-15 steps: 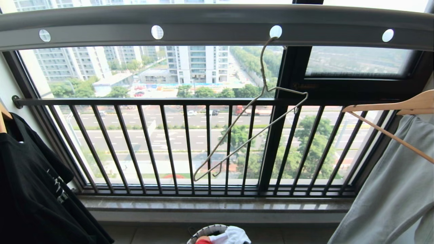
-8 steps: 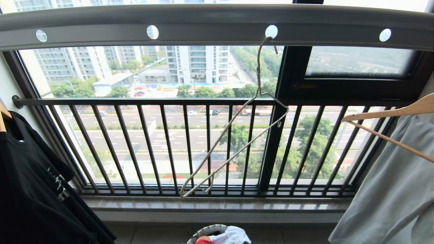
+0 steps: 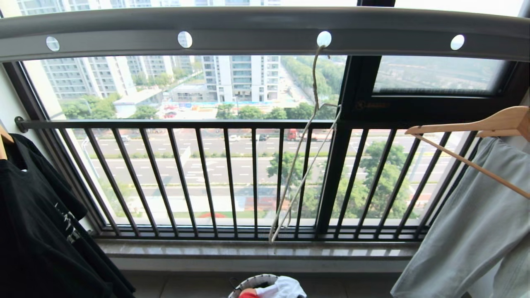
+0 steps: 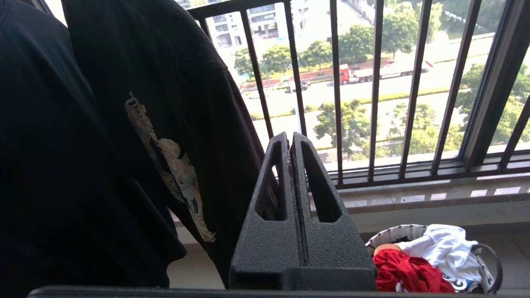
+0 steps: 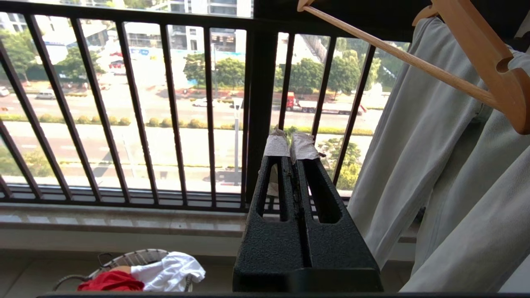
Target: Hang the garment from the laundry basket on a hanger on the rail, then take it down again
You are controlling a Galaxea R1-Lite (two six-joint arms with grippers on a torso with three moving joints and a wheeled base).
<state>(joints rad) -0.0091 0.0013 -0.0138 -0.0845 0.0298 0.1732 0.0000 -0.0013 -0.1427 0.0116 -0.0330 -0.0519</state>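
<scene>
Hanging from the rail (image 3: 265,25) — a long grey bar with a row of round holes, running across the top of the head view — is the hanger (image 3: 304,153), a thin off-white wire one. Its hook sits in the third hole from the left. Its frame is tilted and seen nearly edge-on, the low end reaching down to the window sill (image 3: 256,250). It carries no clothing.

Laundry basket (image 4: 430,258): round, woven, white with black pattern, on the floor just near of the sill, at the bottom centre of the head view. The garment (image 4: 408,273), red, lies crumpled inside it, beside a white garment (image 4: 445,248) that rests on top.

Left gripper (image 4: 291,138): black fingers pressed together, holding nothing. It is held low on the left, pointing toward the window, with the basket beyond it to the right.

Right gripper (image 5: 290,145): black fingers with pale wrapping at the tips, likewise closed and empty. It is held low on the right, pointing at the window railing (image 3: 232,178) — dark, with vertical bars.

Neither gripper shows in the head view.

Other items:
- black printed T-shirt (image 3: 37,231), hanging at far left, close by the left gripper;
- light grey garment (image 3: 472,231) on a wooden hanger (image 3: 488,128), at far right, beside the right gripper.
</scene>
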